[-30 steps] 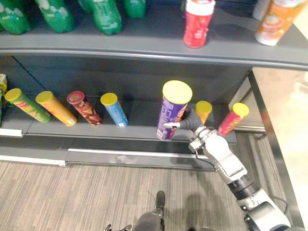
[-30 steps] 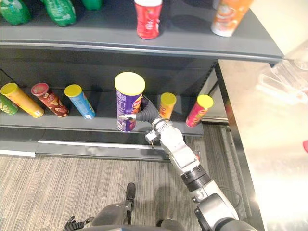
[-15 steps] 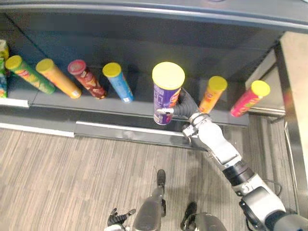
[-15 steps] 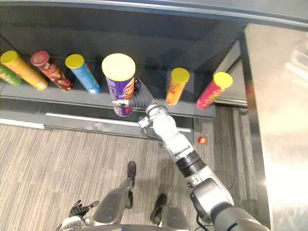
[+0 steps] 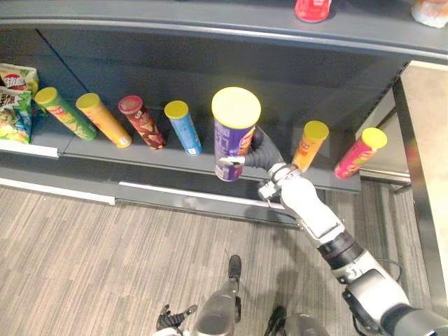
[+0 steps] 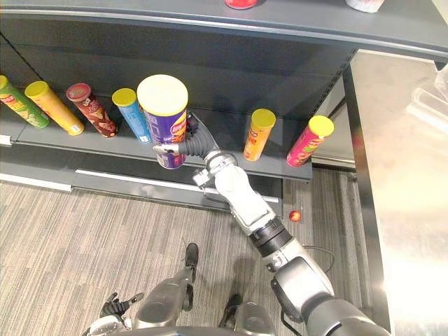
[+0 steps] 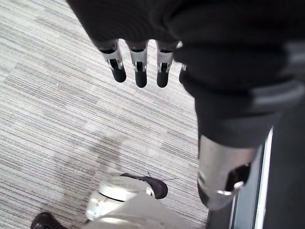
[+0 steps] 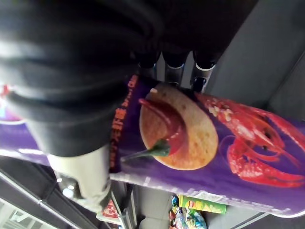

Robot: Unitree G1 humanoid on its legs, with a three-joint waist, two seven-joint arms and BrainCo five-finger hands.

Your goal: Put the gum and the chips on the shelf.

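A purple chips can [image 5: 234,133] with a yellow lid stands upright in my right hand [image 5: 260,158], whose fingers [image 8: 200,76] and thumb are curled round its lower half. The can's base hangs at the front edge of the low shelf [image 5: 91,150], between a blue can [image 5: 183,127] and an orange can [image 5: 310,145]; whether it touches the shelf I cannot tell. The right wrist view has the can [image 8: 214,138] close up, with a lobster and a chip printed on it. My left hand [image 7: 138,71] hangs over the carpet with straight fingers, holding nothing.
The low shelf holds a row of leaning cans: green [image 5: 59,112], orange [image 5: 101,119], dark red [image 5: 142,122], pink [image 5: 360,152]. Snack bags [image 5: 14,91] lie at its far left. A small red round thing [image 6: 295,215] lies on the floor. A metal counter [image 6: 406,175] stands to the right.
The camera has tilted and shifted, so the whole shelf sits differently in view. My right hand keeps hold of the purple can, which seems a little nearer the blue can.
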